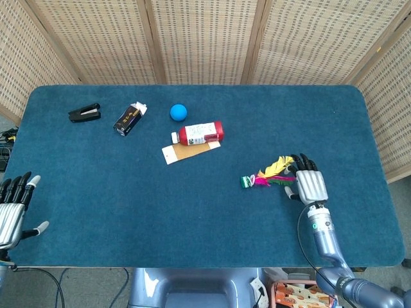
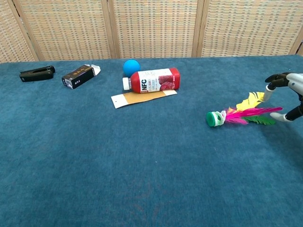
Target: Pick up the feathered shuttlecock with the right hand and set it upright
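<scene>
Blue felt table, wicker screens behind; shuttlecock lying flat, ungrasped; right hand spread, empty, beside its feather tips; pickup, upending pending.

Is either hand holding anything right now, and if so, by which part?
Nothing is held. The right hand is open beside the feather tips of the shuttlecock; the left hand is open, apart from everything.
</scene>
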Controlling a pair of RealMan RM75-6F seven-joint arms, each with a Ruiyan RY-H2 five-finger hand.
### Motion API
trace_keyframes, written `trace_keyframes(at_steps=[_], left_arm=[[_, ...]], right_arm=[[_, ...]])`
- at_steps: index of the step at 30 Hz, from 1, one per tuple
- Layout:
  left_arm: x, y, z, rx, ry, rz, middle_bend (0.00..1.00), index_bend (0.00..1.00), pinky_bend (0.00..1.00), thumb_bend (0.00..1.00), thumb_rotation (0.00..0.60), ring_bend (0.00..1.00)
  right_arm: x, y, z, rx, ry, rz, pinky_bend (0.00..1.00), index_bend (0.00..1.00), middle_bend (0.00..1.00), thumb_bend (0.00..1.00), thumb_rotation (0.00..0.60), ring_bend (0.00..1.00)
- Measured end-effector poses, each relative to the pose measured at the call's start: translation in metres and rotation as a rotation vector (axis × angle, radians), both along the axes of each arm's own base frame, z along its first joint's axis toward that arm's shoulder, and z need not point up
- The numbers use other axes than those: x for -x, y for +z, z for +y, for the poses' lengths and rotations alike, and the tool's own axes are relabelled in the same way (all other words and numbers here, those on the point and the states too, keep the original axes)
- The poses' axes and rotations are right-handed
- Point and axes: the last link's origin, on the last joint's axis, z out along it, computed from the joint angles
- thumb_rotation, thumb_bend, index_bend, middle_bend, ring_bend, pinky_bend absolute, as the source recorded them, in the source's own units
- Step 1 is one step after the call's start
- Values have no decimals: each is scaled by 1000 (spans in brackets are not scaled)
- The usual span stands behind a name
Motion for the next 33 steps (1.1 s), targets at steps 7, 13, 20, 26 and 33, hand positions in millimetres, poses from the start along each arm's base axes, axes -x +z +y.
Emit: trace_keyframes(at_steps=[7,13,20,26,33], left_arm=[[1,-1,1,4,3,-1,0,0,0,120,600,0],[1,-3,2,13,4,0,0,0,0,120,600,0],[1,-2,2,14,7,-1,0,0,0,119,600,0],[1,-2,2,14,7,0,0,0,0,119,600,0],[1,-3,2,17,7,0,0,0,0,120,600,0]], right_arm=[[5,-7,-5,-14,-20,8,152,410,122,302,600,0],[11,-13,-10,-21,-39,11,166,422,134,302,600,6],[6,-15,-14,-8,-18,9,173,445,153,319,600,15],[5,-16,-14,0,-17,10,183,467,165,329,600,16],[8,-17,-15,-8,-36,8,191,506,187,333,600,33]])
